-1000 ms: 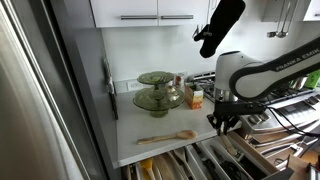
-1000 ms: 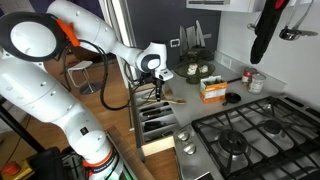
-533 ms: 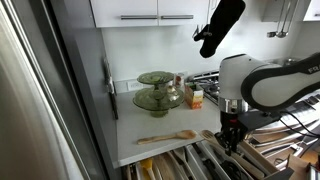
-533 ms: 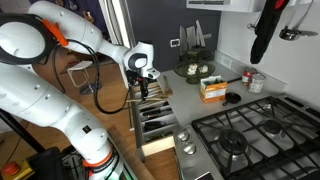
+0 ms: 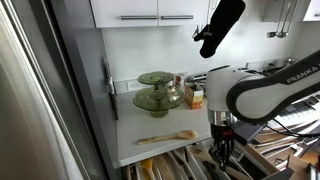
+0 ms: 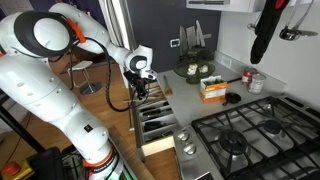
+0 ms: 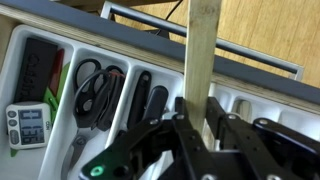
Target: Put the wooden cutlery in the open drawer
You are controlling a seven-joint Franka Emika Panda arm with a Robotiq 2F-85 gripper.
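Currently the black two-finger gripper (image 7: 200,128), low in the middle of the wrist view, is clamped on a pale flat wooden utensil handle (image 7: 203,50) that rises to the top edge; beneath it lies the wide white divided drawer (image 7: 70,38), its narrow compartments holding black utensils (image 7: 142,98); a round-bowled wooden spoon (image 5: 168,136) lies on the white counter (image 5: 130,125) at the centre of an exterior view. Released from here, the long piece could land across a divider or jam on the black tools; it might also tip over the drawer's far rim towards the wooden floor (image 7: 260,25); lowering it flat along one compartment looks safer.
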